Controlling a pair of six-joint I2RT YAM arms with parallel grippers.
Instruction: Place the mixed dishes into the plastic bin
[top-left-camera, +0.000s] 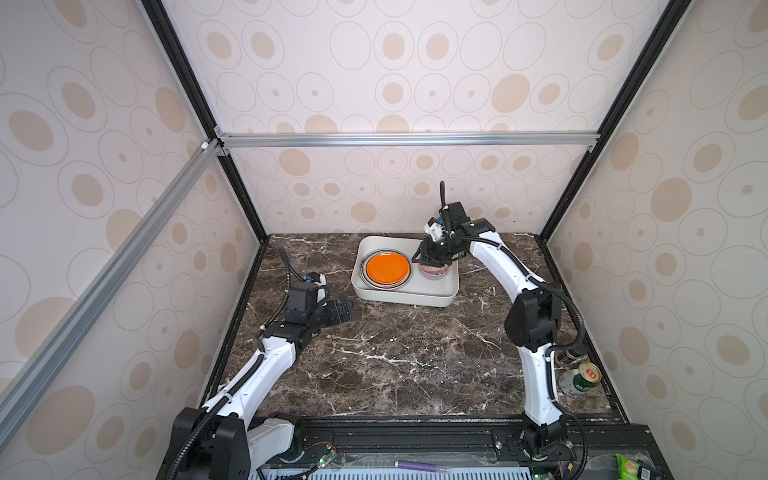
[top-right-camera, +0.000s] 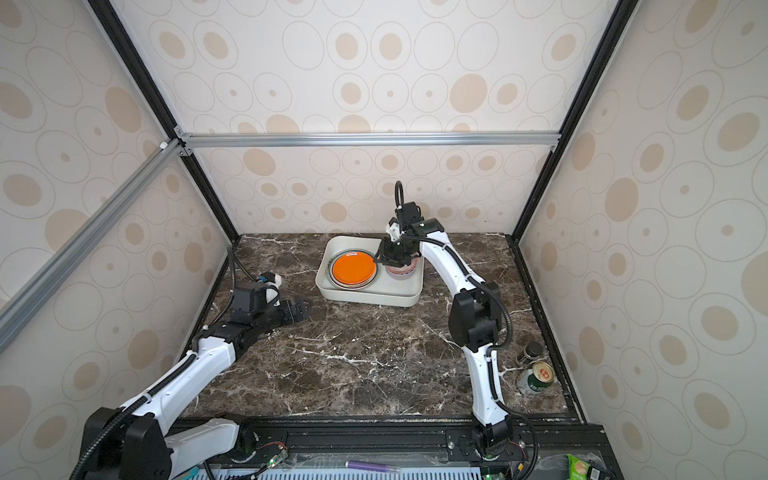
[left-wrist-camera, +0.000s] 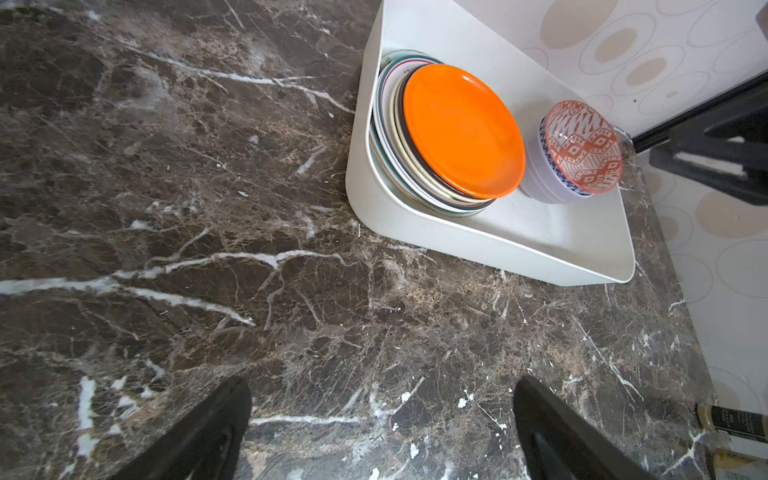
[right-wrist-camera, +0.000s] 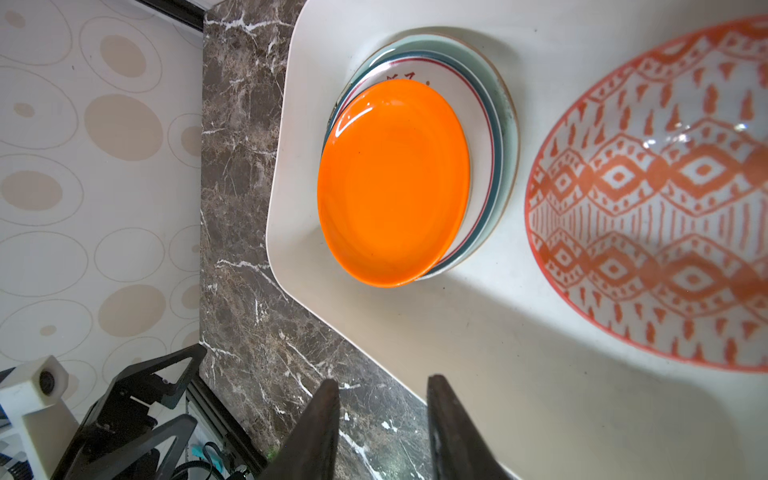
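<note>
The plastic bin (top-left-camera: 405, 300) (top-right-camera: 365, 300) (left-wrist-camera: 498, 249) (right-wrist-camera: 278, 208), a shallow white tub, sits at the back middle of the marble table. Inside it lies a stack of plates with a plain orange plate (top-left-camera: 387, 268) (top-right-camera: 354, 269) (left-wrist-camera: 461, 129) (right-wrist-camera: 392, 183) on top. Beside the stack, a red-white patterned bowl (top-left-camera: 434, 271) (top-right-camera: 400, 271) (left-wrist-camera: 582, 147) (right-wrist-camera: 656, 199) is nested in a lavender bowl (left-wrist-camera: 536, 174). My right gripper (top-left-camera: 430, 262) (top-right-camera: 392, 259) (right-wrist-camera: 382, 380) hangs over the bowls, partly open and empty. My left gripper (top-left-camera: 347, 309) (top-right-camera: 307, 309) (left-wrist-camera: 382, 386) is wide open over bare table, left of the bin.
A green drink can (top-left-camera: 579, 380) (top-right-camera: 536, 378) and a small dark jar (top-left-camera: 567, 357) (top-right-camera: 530, 353) (left-wrist-camera: 731, 422) stand by the right wall near the right arm's base. Patterned walls enclose the table on three sides. Bare marble spans the front half.
</note>
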